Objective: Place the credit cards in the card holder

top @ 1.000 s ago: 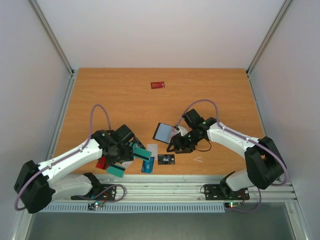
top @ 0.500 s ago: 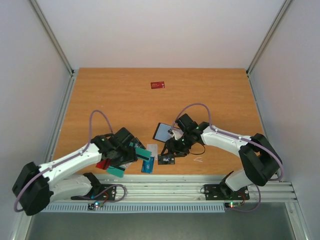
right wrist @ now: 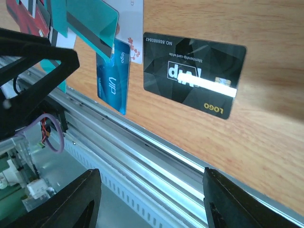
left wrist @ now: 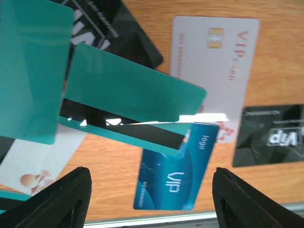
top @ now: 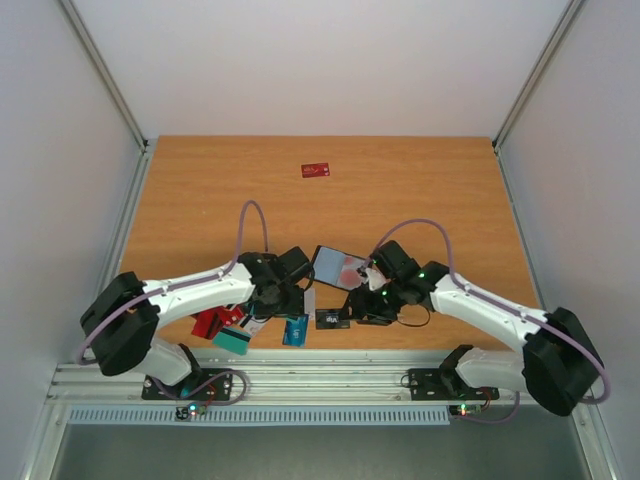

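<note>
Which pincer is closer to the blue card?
Left. The left pincer is right over the blue card; the right pincer is farther off, over the black card.

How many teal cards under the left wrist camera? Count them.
3: plain teal card upper left; striped teal card centre, overlapping the blue card; striped teal card at the lower left edge. More may be hidden.

Teal card [left wrist: 33, 71] cut by left edge, black card [left wrist: 268, 135] by right
</note>
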`<state>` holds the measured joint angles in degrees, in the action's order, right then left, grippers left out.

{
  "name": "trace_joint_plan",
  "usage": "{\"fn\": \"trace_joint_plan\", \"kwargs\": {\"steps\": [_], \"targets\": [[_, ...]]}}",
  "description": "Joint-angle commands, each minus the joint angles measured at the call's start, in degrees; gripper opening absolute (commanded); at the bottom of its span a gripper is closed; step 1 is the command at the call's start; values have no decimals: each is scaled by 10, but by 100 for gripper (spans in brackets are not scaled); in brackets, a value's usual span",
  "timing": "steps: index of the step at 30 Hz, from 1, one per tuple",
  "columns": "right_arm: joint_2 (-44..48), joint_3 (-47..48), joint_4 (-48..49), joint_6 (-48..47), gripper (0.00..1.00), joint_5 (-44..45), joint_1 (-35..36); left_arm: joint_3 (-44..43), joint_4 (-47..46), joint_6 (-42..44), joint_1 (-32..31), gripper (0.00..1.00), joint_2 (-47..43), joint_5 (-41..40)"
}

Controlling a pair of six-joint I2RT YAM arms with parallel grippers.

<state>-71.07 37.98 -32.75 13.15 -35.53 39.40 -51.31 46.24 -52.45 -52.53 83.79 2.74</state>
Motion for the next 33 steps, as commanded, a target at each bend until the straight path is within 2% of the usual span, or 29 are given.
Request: {"fn": "trace_joint_plan", "kwargs": {"steps": [1, 7, 11, 19, 27, 33], "targets": [[54, 4, -76, 21, 60, 58, 4, -17, 35, -73, -9, 71, 25, -63], [102, 3, -104, 50, 60, 98, 6, -24, 18, -82, -11, 76, 64, -88], [119, 14, -128, 62, 60, 118, 14, -19, -3, -98, -11, 77, 82, -77], [123, 12, -127, 84, 59, 146, 35, -37, -33, -88, -12, 79, 97, -67], [126, 11, -116, 122, 59, 181, 92, -15, -74, -79, -12, 79, 119, -48], [121, 12, -116, 142, 59, 205, 133, 4, -87, -86, -13, 73, 127, -30]]}}
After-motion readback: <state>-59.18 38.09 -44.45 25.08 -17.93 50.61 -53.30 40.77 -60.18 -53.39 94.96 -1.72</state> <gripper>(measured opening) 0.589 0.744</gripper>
